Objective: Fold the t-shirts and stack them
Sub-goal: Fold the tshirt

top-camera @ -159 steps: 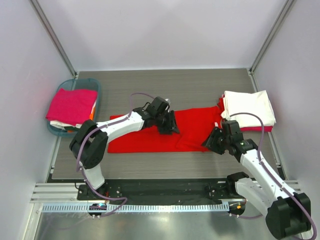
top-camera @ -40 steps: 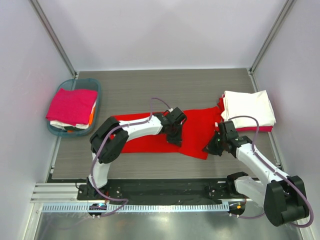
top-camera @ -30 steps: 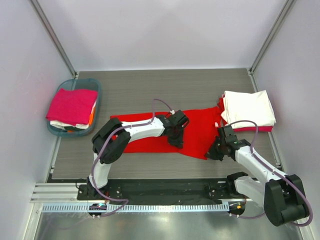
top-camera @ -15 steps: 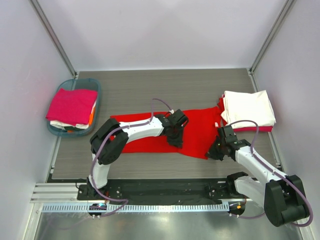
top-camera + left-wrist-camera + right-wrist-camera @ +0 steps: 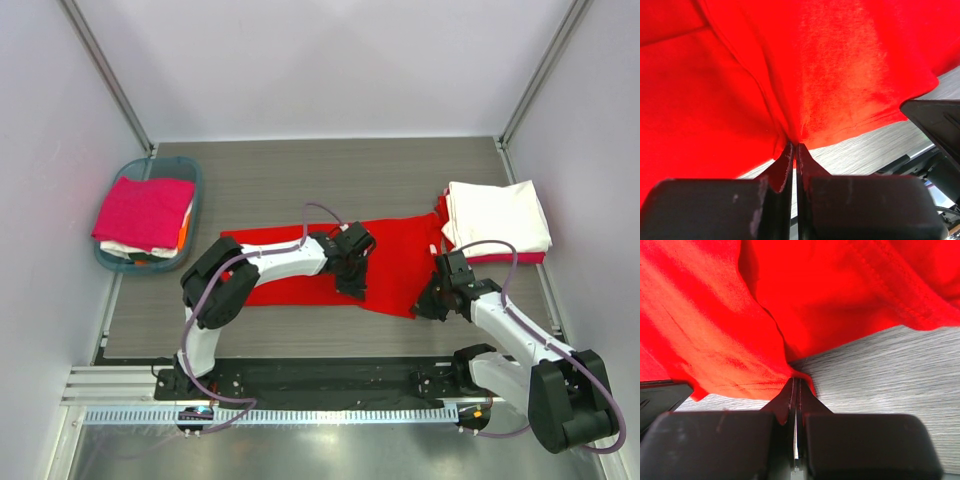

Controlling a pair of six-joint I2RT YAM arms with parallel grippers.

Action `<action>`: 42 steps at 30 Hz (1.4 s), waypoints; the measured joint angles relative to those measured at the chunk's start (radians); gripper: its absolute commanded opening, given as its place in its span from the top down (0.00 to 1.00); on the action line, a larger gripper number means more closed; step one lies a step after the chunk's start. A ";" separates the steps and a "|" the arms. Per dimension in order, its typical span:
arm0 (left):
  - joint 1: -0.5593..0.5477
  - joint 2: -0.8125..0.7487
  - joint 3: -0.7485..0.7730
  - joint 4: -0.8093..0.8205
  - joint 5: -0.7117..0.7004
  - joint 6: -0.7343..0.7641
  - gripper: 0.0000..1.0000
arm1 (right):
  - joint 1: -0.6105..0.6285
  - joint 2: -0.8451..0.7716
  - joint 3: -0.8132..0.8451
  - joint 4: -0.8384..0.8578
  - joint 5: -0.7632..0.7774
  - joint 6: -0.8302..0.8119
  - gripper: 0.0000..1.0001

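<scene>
A bright red t-shirt lies spread across the middle of the table. My left gripper is at its near edge, shut on a pinch of the red cloth, which bunches at the fingertips of that gripper. My right gripper is at the shirt's near right corner, shut on the hem, which is tucked between the tips of this gripper. A folded white t-shirt lies at the right on another folded reddish one. A magenta t-shirt tops the pile in the basket.
The teal basket stands at the left edge, with white and orange cloth under the magenta shirt. Metal frame posts rise at the back corners. Bare grey table shows behind the red shirt and in a strip in front of it.
My left gripper has come from the shirt's middle to its near edge and shut on the cloth. The right gripper has closed on the corner, shifting slightly.
</scene>
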 measured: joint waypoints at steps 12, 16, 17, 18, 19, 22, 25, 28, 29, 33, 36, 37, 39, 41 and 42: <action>-0.005 -0.049 0.030 -0.137 -0.110 0.054 0.62 | 0.000 0.000 0.000 0.000 0.000 0.000 0.99; -0.008 -0.082 0.030 -0.179 -0.129 0.060 0.57 | 0.000 -0.007 0.001 -0.005 0.006 0.000 0.99; -0.008 -0.093 0.029 -0.189 -0.133 0.062 0.57 | 0.000 -0.012 0.001 -0.010 0.011 0.001 0.99; -0.008 -0.109 0.027 -0.196 -0.135 0.066 0.57 | 0.000 -0.019 0.001 -0.018 0.017 0.000 0.98; -0.006 -0.125 0.025 -0.200 -0.135 0.071 0.57 | 0.000 -0.027 0.002 -0.027 0.023 0.000 0.98; 0.016 -0.191 0.017 -0.208 -0.128 0.085 0.60 | 0.000 -0.059 0.013 -0.064 0.039 -0.001 0.97; 0.072 -0.269 -0.008 -0.205 -0.123 0.109 0.68 | 0.000 -0.088 0.055 -0.108 0.061 -0.004 0.98; 0.167 -0.350 -0.060 -0.201 -0.121 0.135 0.79 | 0.000 -0.097 0.113 -0.126 0.084 -0.010 0.99; 0.201 -0.376 -0.080 -0.201 -0.122 0.140 0.83 | 0.000 -0.093 0.134 -0.130 0.091 -0.012 0.99; 0.321 -0.481 -0.153 -0.208 -0.171 0.187 1.00 | 0.000 -0.031 0.217 -0.144 0.119 -0.029 0.99; 0.380 -0.552 -0.175 -0.223 -0.208 0.217 1.00 | 0.000 0.048 0.282 -0.148 0.144 -0.047 0.99; 0.399 -0.566 -0.175 -0.224 -0.213 0.223 1.00 | 0.000 0.077 0.304 -0.148 0.151 -0.055 0.99; 0.436 -0.582 -0.175 -0.222 -0.222 0.232 1.00 | 0.000 0.137 0.349 -0.148 0.171 -0.067 0.99; 0.481 -0.573 -0.175 -0.222 -0.242 0.232 1.00 | 0.000 0.195 0.385 -0.142 0.191 -0.079 0.99; 0.500 -0.560 -0.175 -0.222 -0.249 0.232 1.00 | 0.000 0.216 0.398 -0.139 0.199 -0.082 0.99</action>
